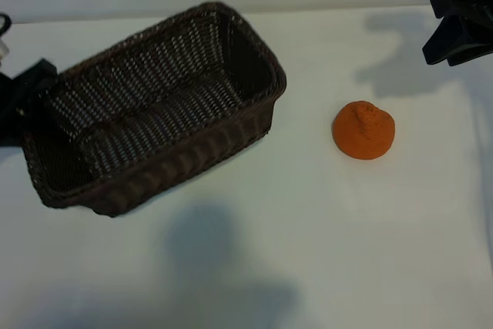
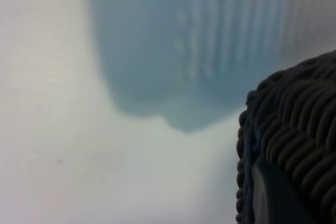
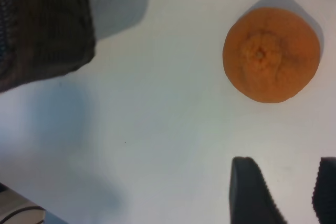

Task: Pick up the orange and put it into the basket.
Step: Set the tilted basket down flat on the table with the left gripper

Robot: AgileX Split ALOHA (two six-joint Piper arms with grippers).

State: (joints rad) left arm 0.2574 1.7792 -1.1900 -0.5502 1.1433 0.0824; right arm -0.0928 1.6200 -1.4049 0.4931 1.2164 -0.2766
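Exterior view, orange (image 1: 363, 130) nub-up, basket (image 1: 154, 105) long axis diagonal

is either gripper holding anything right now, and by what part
The left gripper grips the basket by its braided rim at the left end. The right gripper is open and holds nothing; the orange lies free on the table.

A matte orange colour is shown by the orange (image 1: 363, 130); a dark brown woven pattern by the basket (image 1: 254, 125); white by the table (image 1: 323, 229).
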